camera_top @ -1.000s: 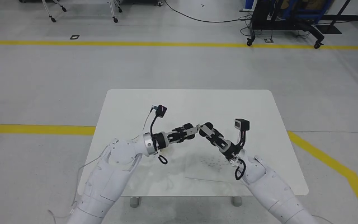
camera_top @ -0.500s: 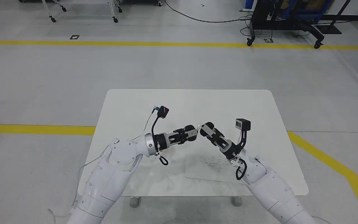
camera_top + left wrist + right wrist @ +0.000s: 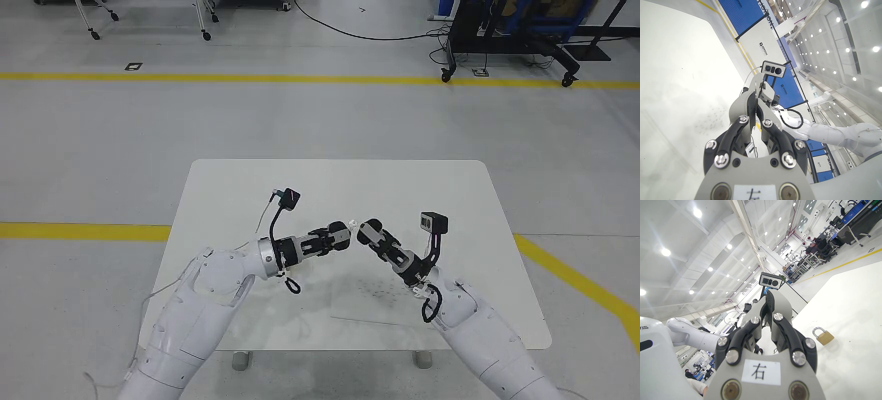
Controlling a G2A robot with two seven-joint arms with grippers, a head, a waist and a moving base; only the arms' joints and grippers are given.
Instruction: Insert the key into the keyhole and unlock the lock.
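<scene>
Right end effector (image 3: 768, 298) — closed — near brass padlock (image 3: 823, 335).

Pale grey polished floor (image 3: 120, 130). One yellow line (image 3: 200, 76) runs across beyond the far edge of the white table (image 3: 250, 180), a second (image 3: 80, 231) meets its left edge. Table has rounded corners and scuff marks (image 3: 380, 290) toward the near edge. Loose black cable (image 3: 365, 38) and a black wheeled frame (image 3: 510, 48) on the far floor. Blue-and-white partition panels (image 3: 761, 43) to one side. High white ceiling with rows of round lights (image 3: 696, 212). Workbenches and black office chairs (image 3: 821, 245) further back.
</scene>
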